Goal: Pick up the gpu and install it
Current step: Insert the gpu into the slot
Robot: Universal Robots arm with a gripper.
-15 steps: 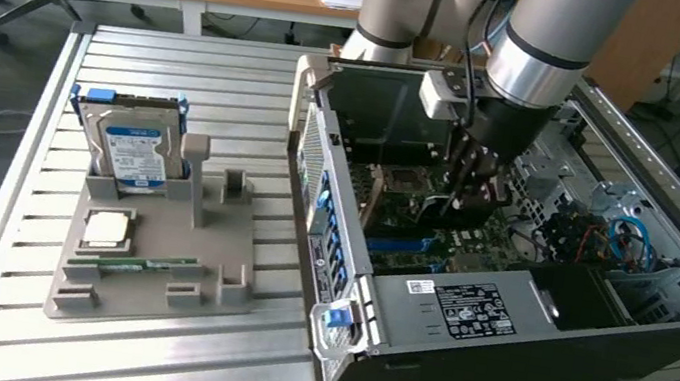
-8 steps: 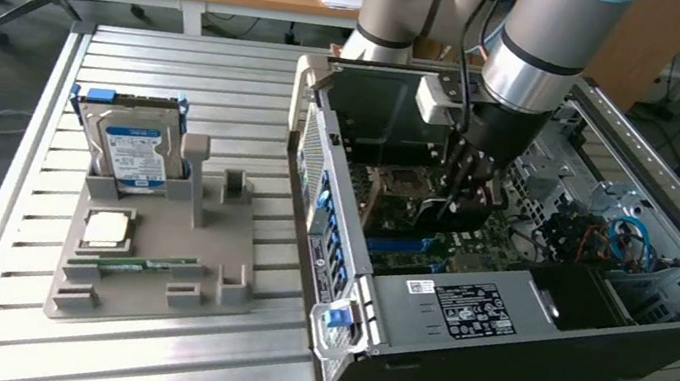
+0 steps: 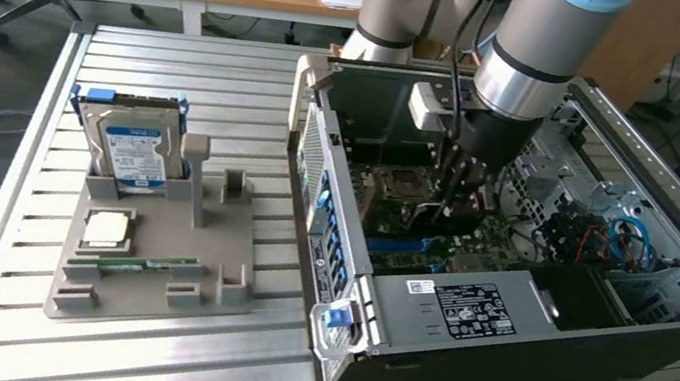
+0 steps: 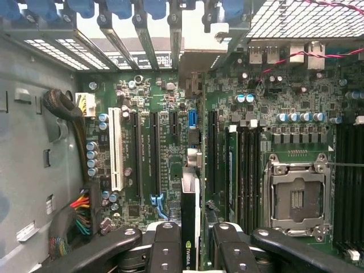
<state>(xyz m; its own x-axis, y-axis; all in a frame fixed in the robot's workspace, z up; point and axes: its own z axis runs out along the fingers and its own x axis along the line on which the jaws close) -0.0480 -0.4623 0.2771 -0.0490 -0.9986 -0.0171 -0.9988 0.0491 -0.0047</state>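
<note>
While the arm reaches down into the open computer case (image 3: pixel 470 316) on the worktop (image 3: pixel 141 353), its tool (image 4: pixel 196 230) pinches the gpu (image 4: pixel 189 213) edge-on (a green logo shows on the card's rim), deep inside the case; whether the card touches the motherboard (image 4: pixel 165 148) there, I cannot tell.

Thin flat gpu card (image 4: pixel 189 230): black edge, green logo. Flat motherboard (image 4: pixel 170 170) dark green; one long plastic slot (image 4: pixel 115 149) white, neighbouring slots (image 4: pixel 138 153) black.
</note>
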